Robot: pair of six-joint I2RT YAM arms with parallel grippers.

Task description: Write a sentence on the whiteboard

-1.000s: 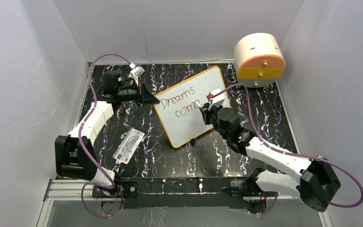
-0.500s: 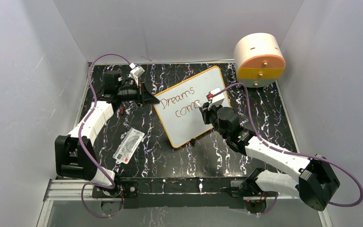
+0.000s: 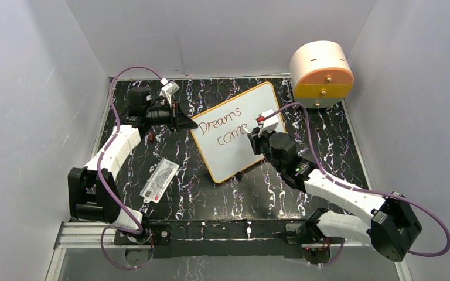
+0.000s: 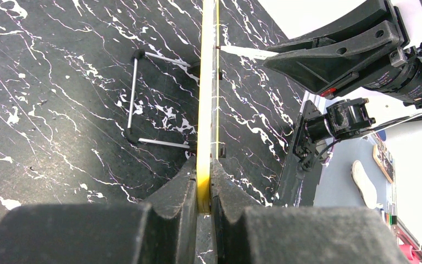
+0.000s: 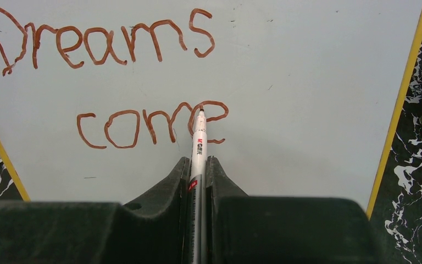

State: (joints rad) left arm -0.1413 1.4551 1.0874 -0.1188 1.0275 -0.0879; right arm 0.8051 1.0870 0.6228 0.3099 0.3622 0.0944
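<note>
Only reddish-brown "Dreams come" (image 3: 222, 124); whiteboard (image 3: 241, 105) pinched by left gripper (image 4: 204, 187), marker (image 5: 199, 142) by right gripper (image 5: 198, 169).

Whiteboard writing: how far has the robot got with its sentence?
Done: "Dreams" and "come" stand on the whiteboard in brown ink. In hand: the right gripper is shut on a marker whose tip sits at the final "e" of "come", while the left gripper clamps the board's yellow frame. Left: no full stop and the lower board is blank, so more words probably follow.
</note>
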